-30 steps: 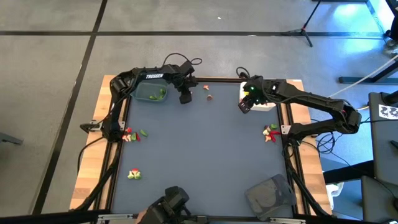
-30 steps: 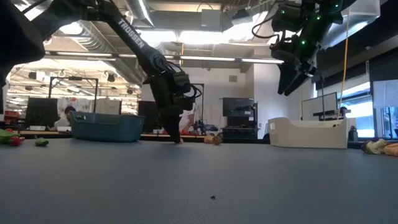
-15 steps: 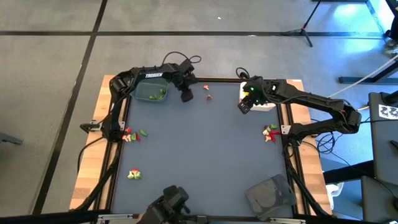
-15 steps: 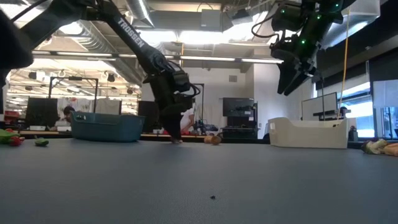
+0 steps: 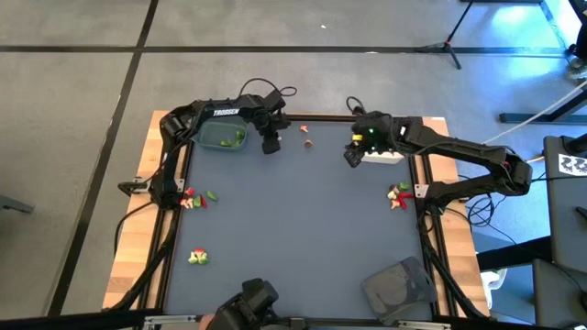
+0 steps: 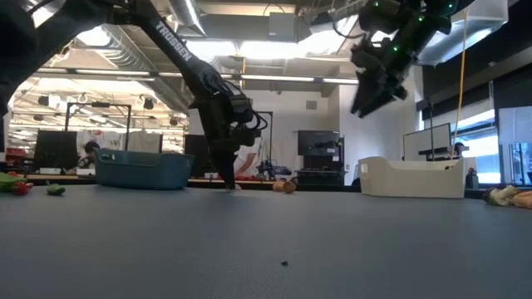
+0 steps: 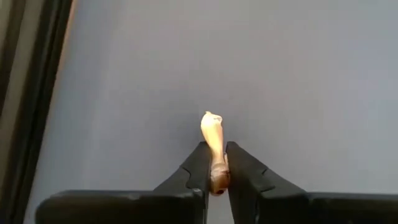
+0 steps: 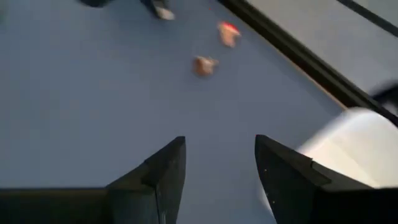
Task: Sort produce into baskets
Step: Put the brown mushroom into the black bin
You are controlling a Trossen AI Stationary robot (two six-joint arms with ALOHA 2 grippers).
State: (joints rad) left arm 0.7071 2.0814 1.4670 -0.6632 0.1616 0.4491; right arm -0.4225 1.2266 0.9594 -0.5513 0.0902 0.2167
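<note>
At the far edge of the grey surface (image 5: 303, 229), just beside the blue-grey tub (image 5: 223, 137): left tool (image 7: 215, 169) down at the mat, fingers (image 7: 198, 168) closed tight on a slim pale tan piece (image 7: 212, 140) that sticks out past the tips. Same tool seen from above next to the tub's right end (image 5: 270, 144), and from table height with its tip at the surface (image 6: 225, 178).

Over the mat near the white tub (image 5: 385, 152): right tool (image 5: 352, 157) raised well clear of the surface, jaws spread apart with nothing between them; fingers (image 8: 161, 171) wide in its own wrist view. High in the level view too (image 6: 366, 95), above the white tub (image 6: 411, 177).

Between the two arms, close to the far rim: two small tan pieces, one with a red spot (image 8: 228, 32), the other plain (image 8: 204, 65); also seen from above (image 5: 304, 129) (image 5: 310, 143).

Inside the blue-grey tub: a few green pieces (image 5: 237, 138).

Along the left side: a small cluster of red, green and pale produce (image 5: 193, 198), and nearer the front another little yellow-green and pale heap (image 5: 198, 258).

By the right rim: a red, green and tan cluster (image 5: 399, 195).

At the front right corner: dark grey shallow tray (image 5: 398, 286).
</note>
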